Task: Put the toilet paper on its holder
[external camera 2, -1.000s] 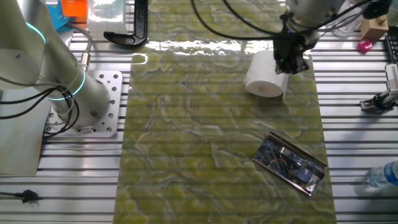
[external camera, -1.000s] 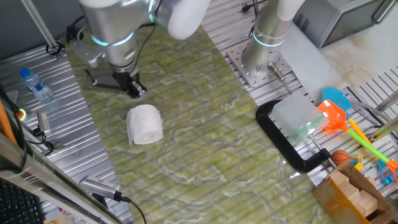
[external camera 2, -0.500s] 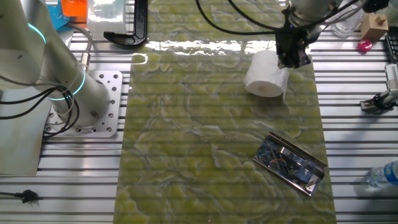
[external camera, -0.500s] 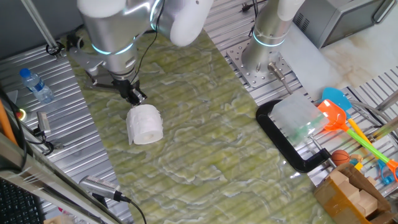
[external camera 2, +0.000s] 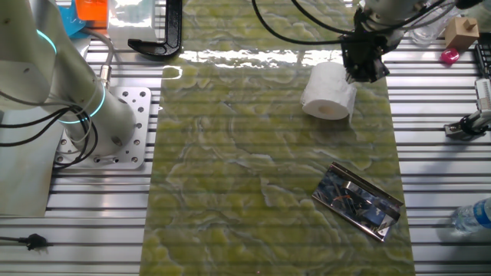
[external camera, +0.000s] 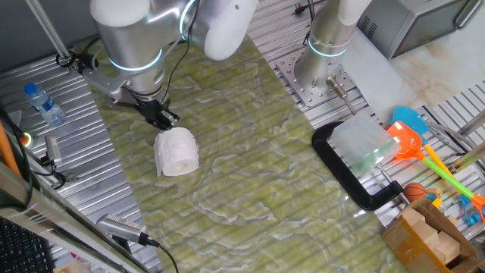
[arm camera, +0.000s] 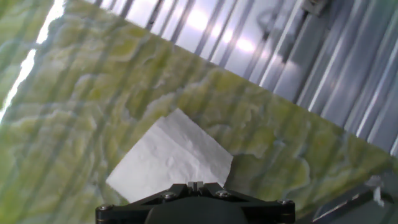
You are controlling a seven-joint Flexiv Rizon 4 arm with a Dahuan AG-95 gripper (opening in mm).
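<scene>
White tissue fills the near part of the hand view: the toilet paper lies just below the camera, its quilted side turned up, on a green marbled mat over the ribbed metal desk. The dark fingers show at the bottom of that view, so the end effector can be seen to be clenched.

Compared with a second ago, the arm has barely moved; the end effector is still above and beside the roll, though whether it is touching it cannot be told. The roll itself has not moved. This looks like the approach to a first grasp, so the task is barely begun.

The toilet paper is plump and soft, lying on its side with the small hollow core facing outward. Squeezed hard, it would likely dent.

Farther along the mat, well apart from the roll, lies the holder, a flat, shiny dark plate, unoccupied.
</scene>
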